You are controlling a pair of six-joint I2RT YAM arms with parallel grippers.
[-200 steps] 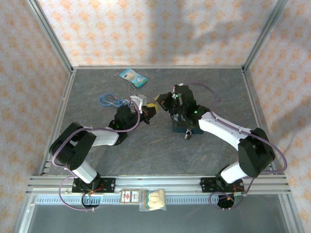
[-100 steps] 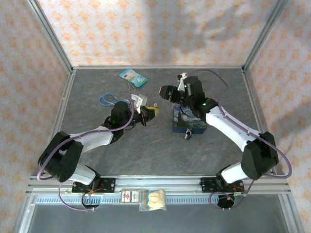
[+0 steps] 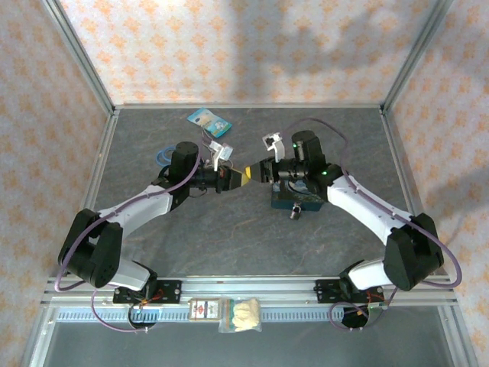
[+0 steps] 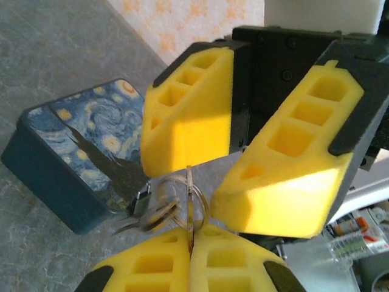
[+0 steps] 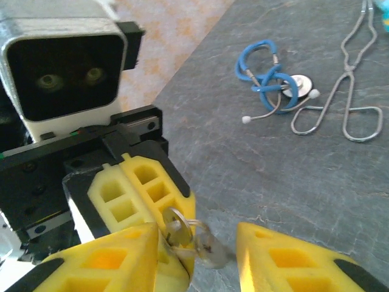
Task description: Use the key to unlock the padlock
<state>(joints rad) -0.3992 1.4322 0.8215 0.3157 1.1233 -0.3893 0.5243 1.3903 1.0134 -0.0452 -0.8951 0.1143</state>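
My left gripper [image 3: 240,177] [image 4: 191,236] is shut on the key [image 4: 189,204], a thin pale metal piece with a ring pinched edge-on between its yellow pads. Another key dangles from that ring, blurred, and the tiny padlock shows as a small dark body [image 4: 141,198] in the left wrist view. My right gripper [image 3: 260,171] [image 5: 206,267] [image 4: 222,176] meets the left one tip to tip above the table. It is open, its fingers [image 5: 285,258] standing on either side of the keys without touching them. The left gripper's fingers [image 5: 143,185] face my right wrist camera.
The blue starry tin [image 3: 294,195] [image 4: 79,158] lies under the right arm, with a small dark object [image 3: 294,214] at its near edge. A blue stethoscope [image 5: 267,79] [image 3: 166,157] and bent silvery wire loops [image 5: 346,103] lie at the back left, near a pale blue packet [image 3: 208,119].
The right gripper opened, pulled back and away, then returned to the left gripper's tip with jaws still apart. The left arm stretched right, staying shut on the key.
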